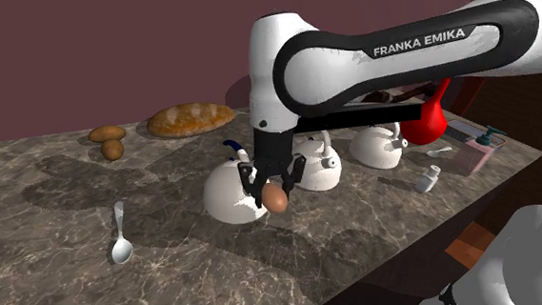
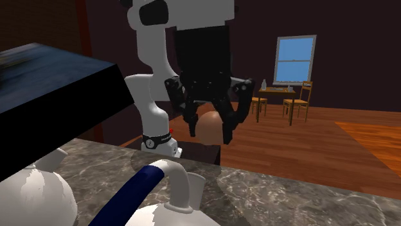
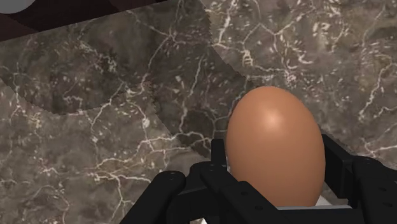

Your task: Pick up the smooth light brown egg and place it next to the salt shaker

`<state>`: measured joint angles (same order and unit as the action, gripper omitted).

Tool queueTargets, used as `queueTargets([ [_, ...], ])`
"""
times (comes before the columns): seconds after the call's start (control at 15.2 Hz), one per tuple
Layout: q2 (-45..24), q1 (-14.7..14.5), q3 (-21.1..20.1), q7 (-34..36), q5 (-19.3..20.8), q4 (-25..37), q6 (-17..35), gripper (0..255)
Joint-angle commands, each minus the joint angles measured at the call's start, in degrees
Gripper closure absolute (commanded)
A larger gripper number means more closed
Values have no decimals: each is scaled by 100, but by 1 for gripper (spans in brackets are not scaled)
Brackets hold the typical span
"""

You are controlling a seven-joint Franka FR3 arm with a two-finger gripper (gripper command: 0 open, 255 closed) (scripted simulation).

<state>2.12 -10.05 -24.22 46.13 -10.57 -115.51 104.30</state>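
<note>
A smooth brown egg [image 1: 276,198] hangs above the marble counter [image 1: 85,213], clasped between the black fingers of my gripper [image 1: 273,195]. Across the counter, the second exterior view has the same egg [image 2: 209,127] in the gripper [image 2: 209,130], well above the stone top. Seen along the hand, the egg [image 3: 275,148] sits between the fingers with dark marble [image 3: 95,114] far below. A small white salt shaker [image 1: 427,178] stands on the counter toward the shoulder view's right, well apart from the gripper.
Three white kettles [image 1: 234,191] [image 1: 316,166] [image 1: 380,146] stand along the counter, the nearest just behind the egg. A spoon [image 1: 121,234], two potatoes [image 1: 108,140], a bread loaf [image 1: 191,119], a red object [image 1: 427,117] and a box [image 1: 471,148] also lie about.
</note>
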Motion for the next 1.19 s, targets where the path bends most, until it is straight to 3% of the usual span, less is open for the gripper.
queueTargets([
  [0.0, 24, 3, 4, 16, -2, 121, -144, 255],
  [0.26, 76, 11, 15, 36, -10, 319, -389, 255],
  [0.66, 1061, 309, 477, -837, -173, -683, -463, 255],
  [1.12, 1979, 626, 1121, -1797, -33, -1563, -635, 255],
])
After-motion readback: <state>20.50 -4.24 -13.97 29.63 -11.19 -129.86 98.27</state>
